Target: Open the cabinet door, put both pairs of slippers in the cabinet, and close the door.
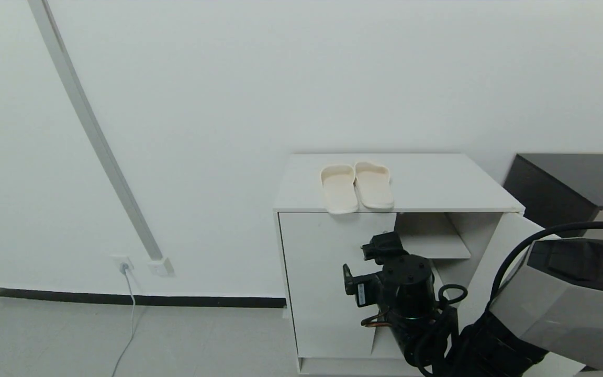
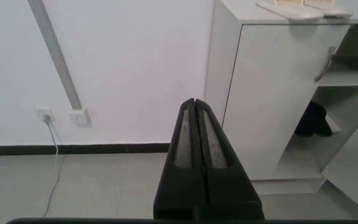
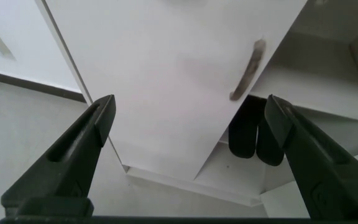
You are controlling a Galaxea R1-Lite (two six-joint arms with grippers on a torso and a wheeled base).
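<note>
A cream pair of slippers [image 1: 357, 187] lies on top of the white cabinet [image 1: 437, 183], toes at the front edge; it also shows in the left wrist view [image 2: 303, 7]. A dark pair of slippers [image 3: 253, 127] stands inside on the lower shelf, also seen from the left wrist [image 2: 312, 121]. The cabinet's left door [image 1: 333, 283] is closed, with its metal handle [image 3: 248, 68] at the inner edge. The right door [image 1: 495, 262] is swung open. My right gripper [image 3: 190, 106] is open and empty, facing the closed door's handle. My left gripper [image 2: 194, 124] is shut and empty, well off to the cabinet's left.
A dark cabinet [image 1: 568, 183] stands to the right of the white one. A grey conduit [image 1: 92, 131] runs down the wall to an outlet [image 1: 122, 263] with a cable trailing onto the floor. Open floor lies left of the cabinet.
</note>
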